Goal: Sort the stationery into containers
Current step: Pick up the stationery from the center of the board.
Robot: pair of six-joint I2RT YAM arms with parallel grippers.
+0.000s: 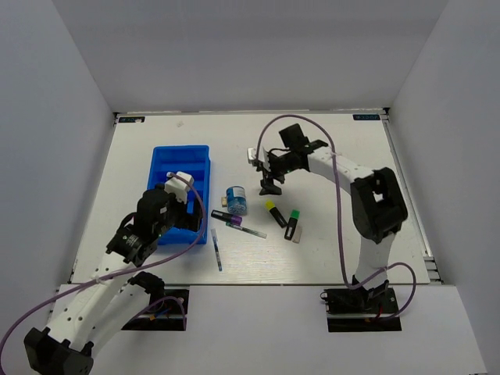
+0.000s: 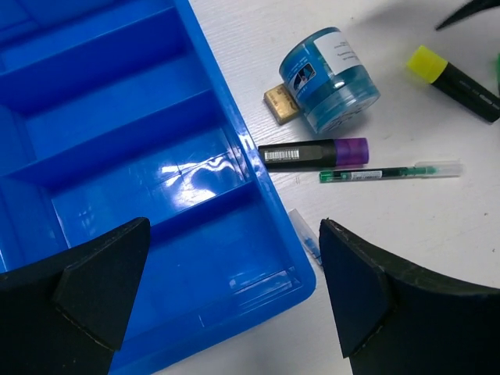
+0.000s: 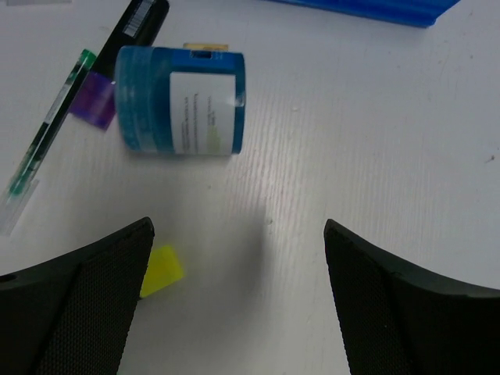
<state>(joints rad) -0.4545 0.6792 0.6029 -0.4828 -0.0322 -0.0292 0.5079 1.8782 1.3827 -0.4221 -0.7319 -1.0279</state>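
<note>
The bright blue divided tray point(image 1: 176, 160) lies left of centre, and the compartments seen in the left wrist view point(image 2: 117, 141) are empty. My left gripper point(image 1: 187, 212) is open and empty over the tray's near right corner point(image 2: 234, 289). Right of the tray lie the blue-white pot point(image 1: 236, 200) point(image 2: 331, 78) on its side, the pale eraser point(image 2: 281, 104), the purple-tipped marker point(image 1: 226, 219) point(image 2: 312, 153), a green pen point(image 1: 251, 231) point(image 2: 391, 172), a blue pen point(image 1: 216, 250), the yellow-capped highlighter point(image 1: 274, 212) and the green-capped highlighter point(image 1: 293, 224). My right gripper point(image 1: 272, 184) is open and empty above the table between pot point(image 3: 181, 100) and yellow cap point(image 3: 160, 269).
White walls enclose the table on the left, back and right. The right arm's elbow point(image 1: 379, 203) stands to the right of the highlighters. The blue pen's end point(image 2: 308, 234) lies tight against the tray's right wall.
</note>
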